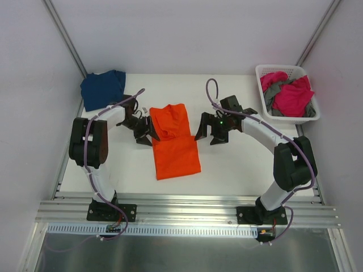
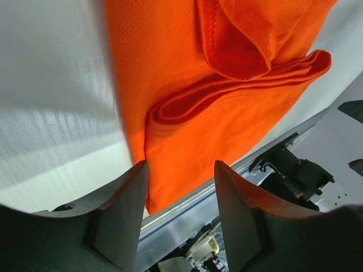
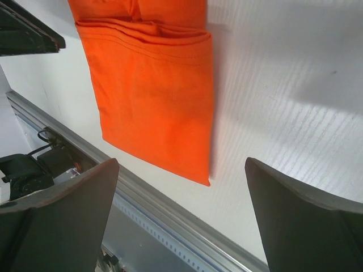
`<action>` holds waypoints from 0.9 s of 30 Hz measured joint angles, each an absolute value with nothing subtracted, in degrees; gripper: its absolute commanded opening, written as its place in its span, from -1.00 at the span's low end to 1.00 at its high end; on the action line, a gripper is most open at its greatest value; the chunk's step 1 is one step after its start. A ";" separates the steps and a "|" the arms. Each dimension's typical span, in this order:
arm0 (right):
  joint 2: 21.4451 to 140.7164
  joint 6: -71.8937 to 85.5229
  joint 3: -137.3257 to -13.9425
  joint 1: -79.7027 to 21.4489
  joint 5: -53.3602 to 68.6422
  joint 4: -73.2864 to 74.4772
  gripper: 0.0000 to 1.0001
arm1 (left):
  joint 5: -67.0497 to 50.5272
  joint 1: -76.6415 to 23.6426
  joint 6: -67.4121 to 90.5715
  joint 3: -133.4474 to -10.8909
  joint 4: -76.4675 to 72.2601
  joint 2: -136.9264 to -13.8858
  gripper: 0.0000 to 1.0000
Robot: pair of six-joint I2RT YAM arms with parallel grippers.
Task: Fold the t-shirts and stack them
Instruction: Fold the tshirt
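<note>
The flat white table [image 1: 238,164] has bare surface on the outer side of the right gripper [image 1: 211,135] and between both grippers and the near aluminium rail [image 1: 187,212]. Pale walls [image 1: 34,85] close it in on the left, right and far sides.

A bright orange short-sleeved t-shirt [image 1: 176,150] lies between the two grippers. Its upper part is doubled over in rumpled folds, and its lower edge stops short of the rail. A white slotted plastic basket [image 1: 290,119] sits beyond the right gripper at the far right corner, holding a magenta pink shirt [image 1: 295,97] and a grey shirt [image 1: 271,90]. A folded navy blue shirt [image 1: 102,88] lies beyond the left gripper [image 1: 144,130] at the far left corner.

The left gripper's jaws stand about half apart at the orange shirt's left edge. Cloth shows in the gap, but whether the fingers [image 2: 122,215] touch it cannot be told. The right gripper is spread wide and empty, just beside the shirt's right edge.
</note>
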State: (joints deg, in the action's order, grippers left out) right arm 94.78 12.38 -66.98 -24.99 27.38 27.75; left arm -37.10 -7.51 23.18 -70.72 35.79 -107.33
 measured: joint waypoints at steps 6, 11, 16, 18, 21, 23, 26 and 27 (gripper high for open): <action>95.35 12.47 -68.82 -24.45 27.40 27.44 0.97 | -37.30 -7.51 23.20 -70.98 35.66 -110.61 0.00; 95.35 12.47 -68.82 -23.79 27.38 27.40 0.97 | -37.41 -7.53 23.24 -71.44 35.62 -112.81 -0.02; 95.50 12.56 -68.82 -23.22 27.38 27.33 0.97 | -37.56 -7.75 23.38 -72.40 35.62 -114.34 -0.04; 95.98 12.67 -68.90 -23.11 27.38 27.29 0.97 | -37.76 -7.94 23.42 -72.84 35.66 -114.72 -0.06; 96.97 12.82 -69.06 -23.09 27.38 27.27 0.97 | -38.44 -8.29 23.44 -73.45 35.57 -115.09 -0.08; 97.62 12.86 -69.30 -23.07 27.38 27.22 0.97 | -38.61 -8.32 23.44 -73.47 35.48 -115.11 -0.08; 98.41 12.91 -69.78 -23.05 27.38 27.24 0.97 | -38.92 -8.32 23.55 -73.47 35.42 -115.11 -0.14; 98.59 12.93 -69.97 -23.05 27.38 27.22 0.97 | -38.96 -8.32 23.62 -73.47 35.42 -115.11 -0.23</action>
State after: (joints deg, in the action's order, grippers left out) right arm 98.59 12.93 -69.97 -23.05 27.38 27.22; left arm -38.96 -8.32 23.62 -73.47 35.42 -115.11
